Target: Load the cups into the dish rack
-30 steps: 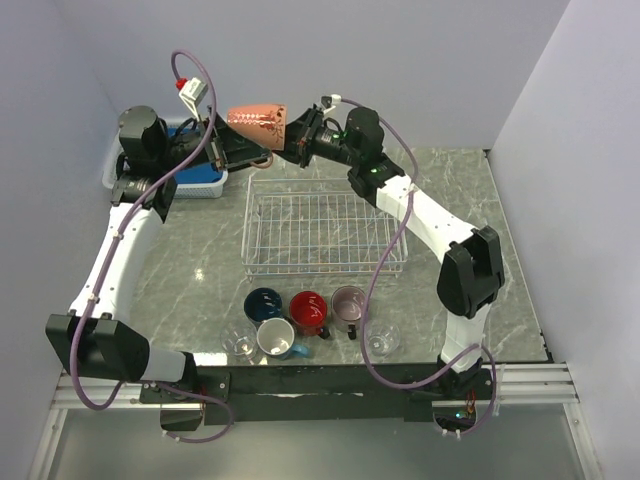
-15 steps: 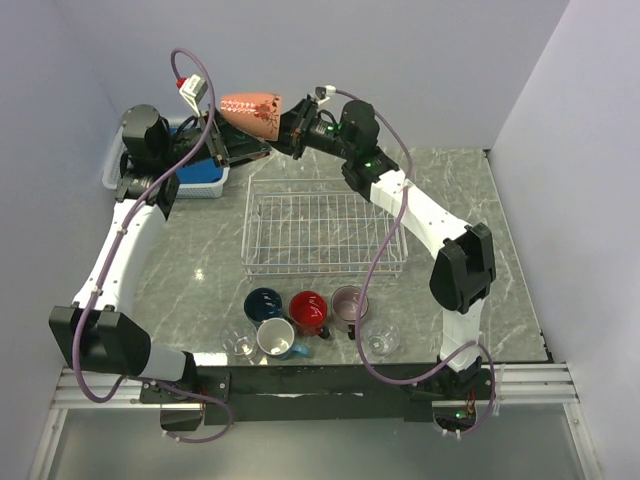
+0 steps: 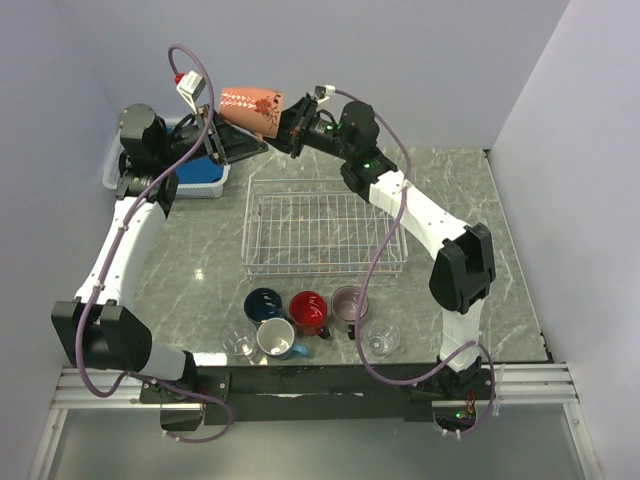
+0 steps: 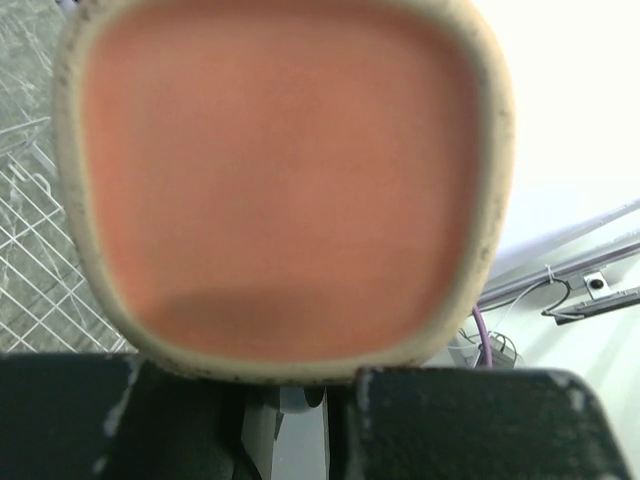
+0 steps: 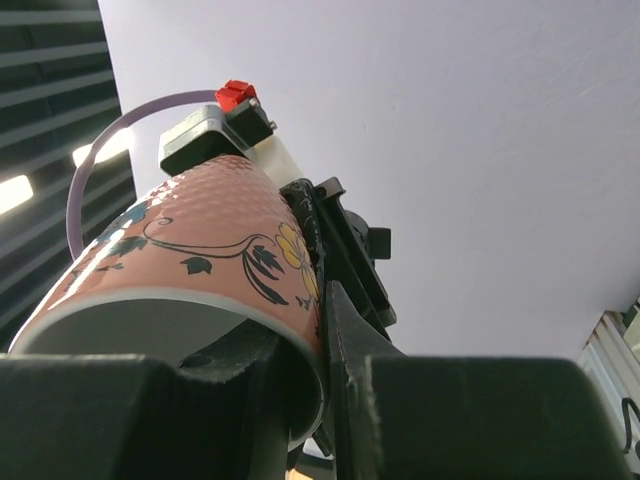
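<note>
A salmon-orange cup (image 3: 255, 105) with a flower pattern hangs on its side high above the table's back edge. My right gripper (image 3: 283, 125) is shut on its rim (image 5: 300, 350). My left gripper (image 3: 240, 140) lies under the cup, shut where its handle hangs; the cup's base (image 4: 280, 180) fills the left wrist view above the left gripper (image 4: 300, 400). The white wire dish rack (image 3: 250, 230) sits empty mid-table. Navy (image 3: 263, 302), red (image 3: 309, 309), mauve (image 3: 348, 301) and light blue (image 3: 276, 339) cups and two glass cups (image 3: 239, 343) (image 3: 382, 340) stand near the front edge.
A white plastic basket with blue cloth (image 3: 200, 172) sits at the back left, under the left arm. Pale walls close in on the left, back and right. The marble tabletop (image 3: 470, 200) lies to the right of the rack.
My left gripper has gone from wide open to shut beneath the cup. The cup and both grippers have shifted slightly left and up.
</note>
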### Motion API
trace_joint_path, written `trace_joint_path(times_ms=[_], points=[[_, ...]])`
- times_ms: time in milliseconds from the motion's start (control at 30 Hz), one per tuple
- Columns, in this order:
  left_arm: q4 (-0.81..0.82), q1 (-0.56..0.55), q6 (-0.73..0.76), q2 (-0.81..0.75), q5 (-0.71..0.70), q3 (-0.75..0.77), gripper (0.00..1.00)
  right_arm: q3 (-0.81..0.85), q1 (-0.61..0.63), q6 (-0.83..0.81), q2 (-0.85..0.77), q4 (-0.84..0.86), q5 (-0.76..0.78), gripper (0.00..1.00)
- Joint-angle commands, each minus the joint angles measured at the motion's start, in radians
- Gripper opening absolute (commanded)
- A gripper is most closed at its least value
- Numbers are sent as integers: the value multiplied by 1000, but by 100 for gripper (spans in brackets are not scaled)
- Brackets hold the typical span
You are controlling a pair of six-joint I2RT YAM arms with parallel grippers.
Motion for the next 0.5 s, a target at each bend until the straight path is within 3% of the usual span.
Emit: trace_joint_path(times_ms=[0,67,100,200,333,433,467], points=[[126,40,-34,-9,62,23,1,-46,30,-52,-48,41,-105,14],[120,61,-28,-9,77,29,1,-83,16,-59,-72,44,-112,21],[109,81,-20,-7,87,40,1,-98,10,-63,-85,35,-118,34],[42,124,35,-4,111,64,1,-184,-27,-97,-150,1,-128,54],[-204,140,219,8,114,143,1,-349,-100,-132,-258,-8,-137,60],[-346,138,349,7,78,186,1,-432,-148,-163,-336,-36,-163,60],[-464,132,448,17,65,202,1,-448,-159,-178,-379,-51,-170,59]])
